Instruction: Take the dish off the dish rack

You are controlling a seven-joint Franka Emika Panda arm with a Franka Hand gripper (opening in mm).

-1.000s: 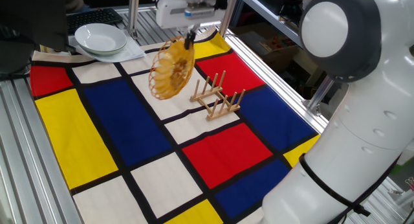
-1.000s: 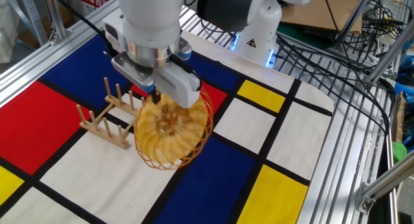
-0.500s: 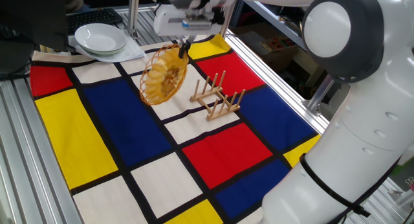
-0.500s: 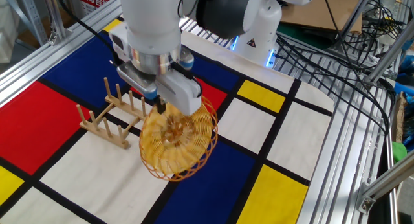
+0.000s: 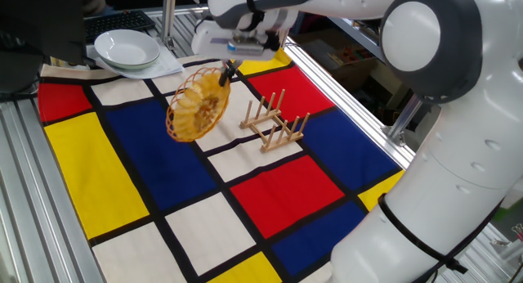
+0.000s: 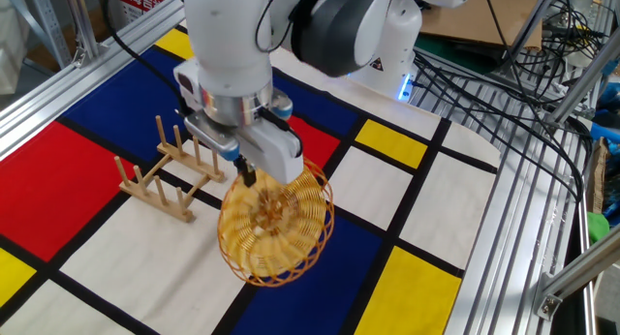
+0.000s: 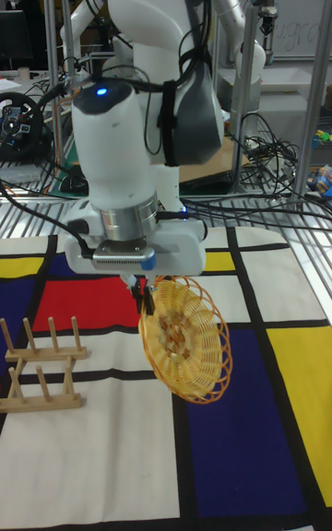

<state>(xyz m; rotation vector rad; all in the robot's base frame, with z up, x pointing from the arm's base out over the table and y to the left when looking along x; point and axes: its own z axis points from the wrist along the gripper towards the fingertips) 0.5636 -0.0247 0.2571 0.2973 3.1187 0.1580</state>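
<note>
The dish [image 5: 195,113] [image 6: 277,228] [image 7: 186,338] is a round golden-yellow woven basket plate. It hangs tilted in the air above the colored mat. My gripper [image 5: 230,68] [image 6: 246,170] [image 7: 142,297] is shut on its upper rim. The dish rack [image 5: 274,123] [image 6: 170,173] [image 7: 39,364] is a small light-wood rack with upright pegs. It stands empty on the mat, apart from the dish, which hangs off to its side.
White bowls [image 5: 127,49] are stacked at the mat's far corner in one fixed view. Aluminium frame rails [image 6: 504,228] run along the table edges. Cables [image 6: 484,83] lie beyond the mat near the arm's base.
The gripper has carried the dish farther away from the rack and lower toward the mat. The rack has not moved.
</note>
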